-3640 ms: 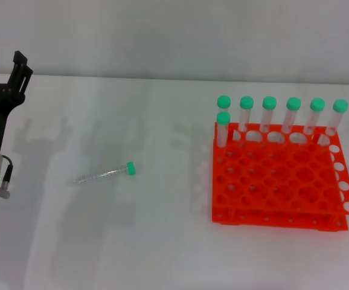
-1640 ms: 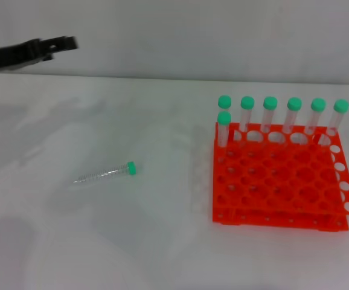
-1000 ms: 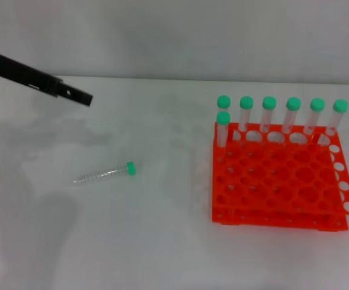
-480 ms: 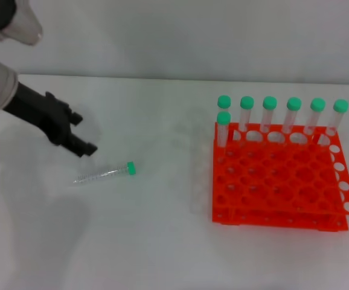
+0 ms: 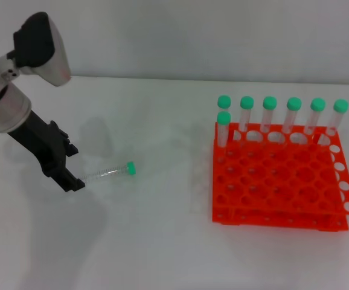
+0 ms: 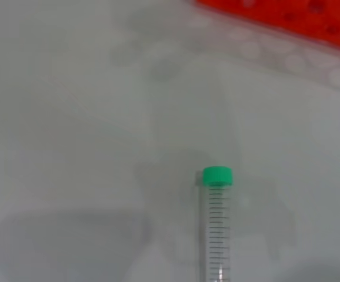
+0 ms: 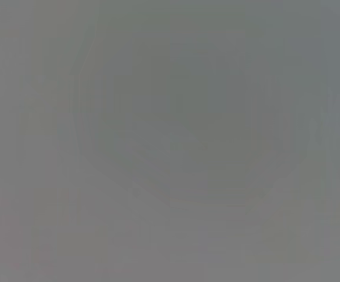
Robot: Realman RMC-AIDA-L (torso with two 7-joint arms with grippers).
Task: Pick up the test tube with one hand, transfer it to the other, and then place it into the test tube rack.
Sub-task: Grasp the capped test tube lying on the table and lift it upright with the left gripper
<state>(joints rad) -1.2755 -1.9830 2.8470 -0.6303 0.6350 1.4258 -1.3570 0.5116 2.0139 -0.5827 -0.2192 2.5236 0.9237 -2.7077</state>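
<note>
White tabletop (image 5: 162, 241) ran from the near edge back to a pale wall, and everything in play sat on it. The left hand (image 5: 73, 184), black and thin-fingered on a thick white arm with a green light, was a little above the surface. Its fingertips looked right at the bottom end of the test tube (image 5: 106, 174) in the head view; whether they touched it could not be told from there. Those fingers stood apart, though they showed only as one dark shape.

The tube lay flat on the tabletop, pointing away from the left hand, its green cap (image 5: 130, 168) at the far end, toward the rack. In the left wrist view the tube (image 6: 216, 235) lay straight ahead of the hand with its printed marks showing and its cap (image 6: 217, 175) farthest off.

Well beyond the tube's capped end, on the robot's right side, stood the orange-red rack (image 5: 277, 181). Seven green-capped tubes (image 5: 293, 115) stood upright in it: six along its back row and one more just in front of that row's end nearest the left hand. A strip of the rack (image 6: 287, 14) also showed in the left wrist view.

The right hand showed in none of the views.
</note>
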